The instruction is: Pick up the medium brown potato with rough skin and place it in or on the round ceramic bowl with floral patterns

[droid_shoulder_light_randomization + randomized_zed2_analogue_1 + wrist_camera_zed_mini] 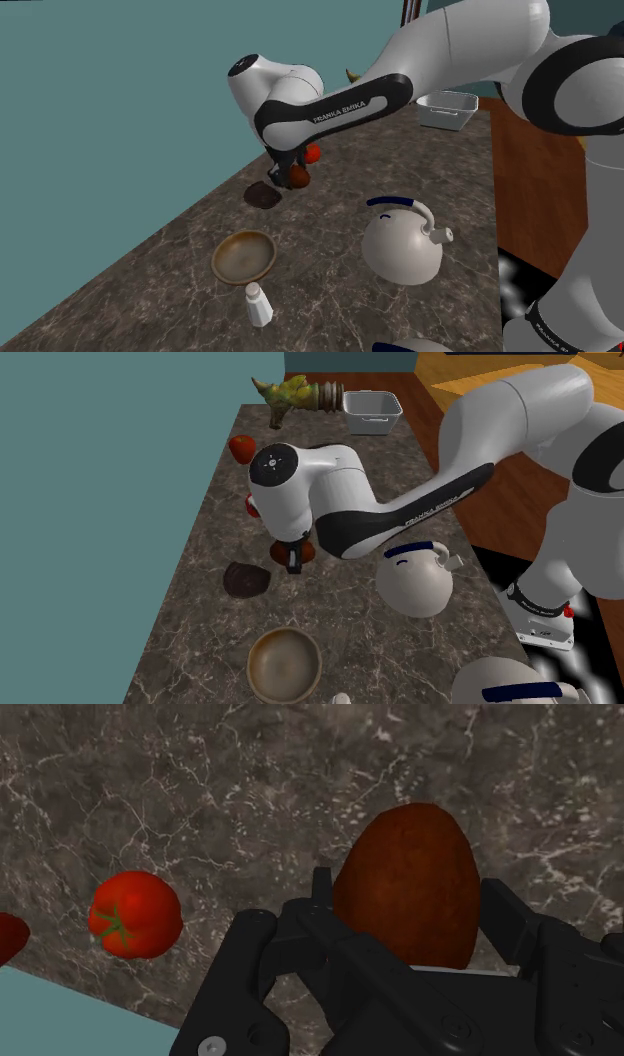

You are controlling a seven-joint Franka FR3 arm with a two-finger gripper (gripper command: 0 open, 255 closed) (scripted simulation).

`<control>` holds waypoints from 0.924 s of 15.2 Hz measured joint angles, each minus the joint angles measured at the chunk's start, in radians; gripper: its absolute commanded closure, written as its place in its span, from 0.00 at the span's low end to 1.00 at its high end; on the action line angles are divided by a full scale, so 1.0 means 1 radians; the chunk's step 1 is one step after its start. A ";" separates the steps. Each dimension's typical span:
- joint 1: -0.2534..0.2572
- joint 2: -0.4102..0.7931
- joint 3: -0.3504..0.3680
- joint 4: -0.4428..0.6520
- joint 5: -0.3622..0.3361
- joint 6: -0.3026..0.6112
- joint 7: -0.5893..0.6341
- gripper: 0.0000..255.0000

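My gripper is shut on a reddish-brown, egg-shaped potato, with a black finger pressed against each side. In the shoulder view the potato shows under the arm's wrist, just above the dark marbled counter. In the second exterior view the gripper hangs under the white wrist with the potato in it. The round brownish bowl stands on the counter, nearer the camera than the gripper. The same bowl lies near the second exterior view's bottom edge and holds nothing.
A white kettle with a blue handle stands beside the bowl. A small white shaker is in front of it. A dark flat patch lies on the counter near the gripper. Red tomatoes sit by the teal wall. A white tub stands far back.
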 measured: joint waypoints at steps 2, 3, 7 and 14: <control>0.002 -0.003 0.001 0.016 0.002 -0.018 -0.006 1.00; 0.009 -0.001 0.004 0.025 0.003 -0.028 0.001 1.00; 0.075 0.038 0.023 0.089 -0.004 -0.079 0.064 1.00; 0.214 0.141 0.050 0.258 -0.022 -0.188 0.177 1.00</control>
